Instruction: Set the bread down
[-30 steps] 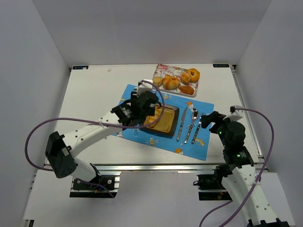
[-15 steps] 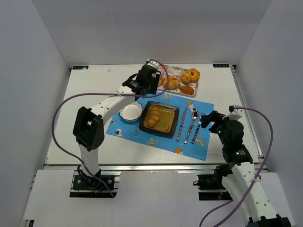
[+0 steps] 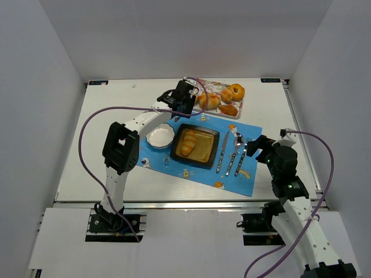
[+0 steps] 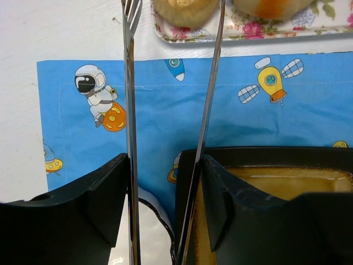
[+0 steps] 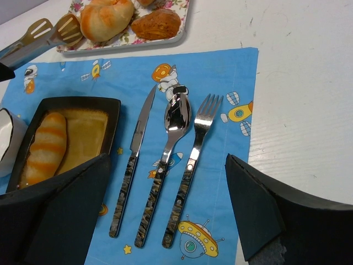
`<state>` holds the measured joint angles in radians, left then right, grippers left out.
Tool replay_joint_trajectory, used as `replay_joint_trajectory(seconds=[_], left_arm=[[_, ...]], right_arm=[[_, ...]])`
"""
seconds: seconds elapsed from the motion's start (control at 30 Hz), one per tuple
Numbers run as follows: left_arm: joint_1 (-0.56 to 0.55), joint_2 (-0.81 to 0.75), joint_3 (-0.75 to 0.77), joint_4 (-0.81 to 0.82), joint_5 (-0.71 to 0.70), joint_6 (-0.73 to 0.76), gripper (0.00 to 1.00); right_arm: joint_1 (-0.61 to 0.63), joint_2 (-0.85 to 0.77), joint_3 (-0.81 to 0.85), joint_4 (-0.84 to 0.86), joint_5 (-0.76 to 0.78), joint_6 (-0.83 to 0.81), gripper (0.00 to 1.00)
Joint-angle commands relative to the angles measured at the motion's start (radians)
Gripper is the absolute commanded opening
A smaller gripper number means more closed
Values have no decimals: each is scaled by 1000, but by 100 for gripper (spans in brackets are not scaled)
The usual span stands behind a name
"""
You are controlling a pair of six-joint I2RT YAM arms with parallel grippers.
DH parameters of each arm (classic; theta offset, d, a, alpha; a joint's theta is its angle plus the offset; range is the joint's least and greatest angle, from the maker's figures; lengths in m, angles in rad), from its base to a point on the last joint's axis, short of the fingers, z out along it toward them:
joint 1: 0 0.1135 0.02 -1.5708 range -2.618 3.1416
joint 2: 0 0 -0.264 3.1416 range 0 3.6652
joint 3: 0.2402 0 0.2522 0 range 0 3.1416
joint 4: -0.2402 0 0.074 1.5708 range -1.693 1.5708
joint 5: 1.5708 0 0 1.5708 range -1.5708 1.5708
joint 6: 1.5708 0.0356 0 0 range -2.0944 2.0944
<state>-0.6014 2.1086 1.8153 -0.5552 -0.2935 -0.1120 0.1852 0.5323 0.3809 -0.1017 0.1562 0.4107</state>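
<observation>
Knife [image 5: 134, 160], spoon [image 5: 164, 163], fork [image 5: 191, 163] (side by side) on placemat [image 5: 220, 72].

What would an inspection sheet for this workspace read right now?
Surface: white table with a blue space-print placemat on it.
Job's things: striped bread roll lies in the black square dish; pastries on the floral tray; metal tongs, tips empty, reach the tray's edge.
Clutter: small white bowl beside the dish; dark-handled knife, spoon and fork on the placemat.
Grippers: left pincer part open around the tongs; right pincer open, empty.
Cables: a purple cable loops from each arm.
Surroundings: plain white walls; nothing else seen.
</observation>
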Motion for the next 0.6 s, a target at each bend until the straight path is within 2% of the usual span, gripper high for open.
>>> replay_joint_trajectory(seconds=[0.0, 0.27, 0.47, 0.57], left_arm=[[14, -36, 33, 14, -1, 9, 64], [18, 19, 81, 9, 28, 9, 63], [18, 53, 133, -23, 31, 8, 55], [18, 50, 136, -25, 30, 8, 55]], right_arm=[[2, 5, 0, 48, 19, -12, 89], [2, 6, -2, 51, 26, -12, 89], [2, 8, -4, 54, 32, -10, 89], [2, 6, -4, 53, 34, -10, 89]])
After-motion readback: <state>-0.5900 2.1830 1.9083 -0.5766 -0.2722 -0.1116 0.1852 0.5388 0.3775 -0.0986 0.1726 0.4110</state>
